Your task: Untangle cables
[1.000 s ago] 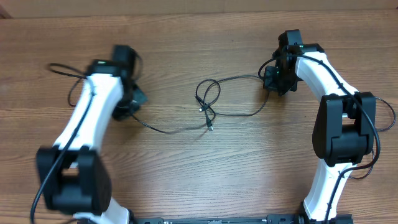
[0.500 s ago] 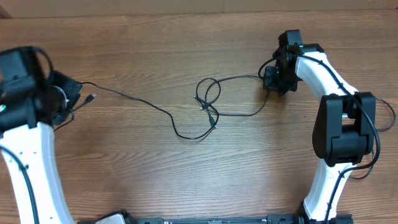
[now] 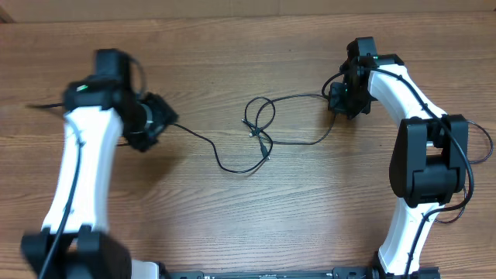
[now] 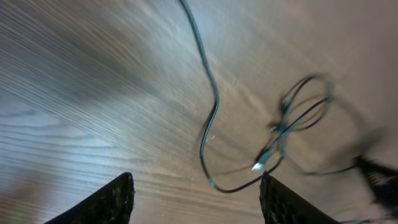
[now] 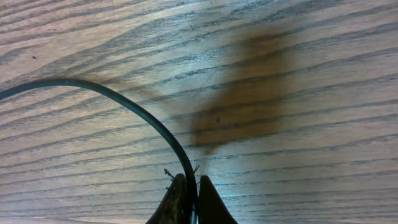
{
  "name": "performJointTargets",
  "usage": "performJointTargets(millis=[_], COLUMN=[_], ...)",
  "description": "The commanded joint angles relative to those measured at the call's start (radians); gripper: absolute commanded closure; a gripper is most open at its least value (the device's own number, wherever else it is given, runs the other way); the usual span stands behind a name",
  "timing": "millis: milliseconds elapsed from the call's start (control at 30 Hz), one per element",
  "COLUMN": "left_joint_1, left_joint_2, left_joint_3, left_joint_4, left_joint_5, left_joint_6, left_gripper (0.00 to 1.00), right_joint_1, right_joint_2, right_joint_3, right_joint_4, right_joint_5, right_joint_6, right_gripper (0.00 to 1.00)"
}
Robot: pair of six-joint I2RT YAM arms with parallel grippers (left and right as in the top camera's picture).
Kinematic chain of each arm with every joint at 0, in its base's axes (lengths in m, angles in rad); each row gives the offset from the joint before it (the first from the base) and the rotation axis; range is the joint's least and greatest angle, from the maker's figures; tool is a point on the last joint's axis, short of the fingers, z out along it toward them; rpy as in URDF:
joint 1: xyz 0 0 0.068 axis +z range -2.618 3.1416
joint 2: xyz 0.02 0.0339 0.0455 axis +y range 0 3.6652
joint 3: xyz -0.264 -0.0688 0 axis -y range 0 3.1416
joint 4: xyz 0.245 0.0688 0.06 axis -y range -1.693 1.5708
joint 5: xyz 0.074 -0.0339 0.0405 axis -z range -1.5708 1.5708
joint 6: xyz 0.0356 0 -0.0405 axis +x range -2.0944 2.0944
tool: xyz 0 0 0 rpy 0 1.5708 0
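Note:
The thin black cables (image 3: 232,166) lie across the middle of the table, with loops and a knot (image 3: 260,133) near the centre. In the overhead view one strand runs left and passes under my left gripper (image 3: 155,121). Another strand runs right to my right gripper (image 3: 338,98). In the left wrist view my left gripper (image 4: 196,205) is open above bare wood. The cable (image 4: 214,106) and a plug (image 4: 259,166) lie ahead of its fingers (image 4: 115,200). In the right wrist view my right gripper (image 5: 188,196) is shut on a cable (image 5: 134,106) that arcs away to the left.
The wooden table (image 3: 232,232) stretches under both arms. The thicker black arm leads hang beside the right arm (image 3: 480,143) and along the left arm (image 3: 77,186).
My left arm swung far left, dragging a cable end out, then came back toward the centre. Its gripper opened and let go of the cable. The right arm has not moved.

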Motion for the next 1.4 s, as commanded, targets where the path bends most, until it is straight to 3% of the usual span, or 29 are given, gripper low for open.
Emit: performJointTargets(millis=[0, 233, 533, 700, 733, 800, 867, 1067, 1367], left_joint_1=[-0.107, -0.261, -0.336, -0.327, -0.323, -0.317, -0.309, -0.287, -0.223], left_joint_2=[0.131, 0.372, 0.584, 0.597, 0.597, 0.597, 0.594, 0.484, -0.002], left_joint_3=[-0.013, -0.013, -0.013, -0.012, -0.012, -0.011, -0.009, -0.008, -0.008], left_joint_4=[0.007, 0.029, 0.119, 0.121, 0.117, 0.112, 0.102, 0.101, 0.012], left_joint_5=[0.010, 0.044, 0.195, 0.193, 0.193, 0.196, 0.196, 0.095, -0.377], left_joint_6=[0.010, -0.047, -0.046, -0.034, -0.034, -0.023, -0.008, -0.021, -0.091], left_gripper=[0.33, 0.23, 0.37, 0.62, 0.69, 0.96, 0.96, 0.96, 0.96], right_joint_1=[-0.008, -0.008, -0.008, -0.008, -0.008, -0.008, -0.008, -0.008, -0.008], right_joint_2=[-0.030, -0.030, -0.030, -0.030, -0.030, -0.030, -0.030, -0.030, -0.030], right_joint_3=[-0.006, -0.006, -0.006, -0.006, -0.006, -0.006, -0.006, -0.006, -0.006], right_joint_4=[0.004, 0.004, 0.004, 0.004, 0.004, 0.004, 0.004, 0.004, 0.008], right_joint_5=[-0.005, -0.005, -0.005, -0.005, -0.005, -0.005, -0.005, -0.005, -0.005], right_joint_6=[0.010, 0.010, 0.010, 0.010, 0.010, 0.010, 0.010, 0.010, 0.010], right_gripper=[0.95, 0.95, 0.95, 0.95, 0.95, 0.95, 0.95, 0.95, 0.95])
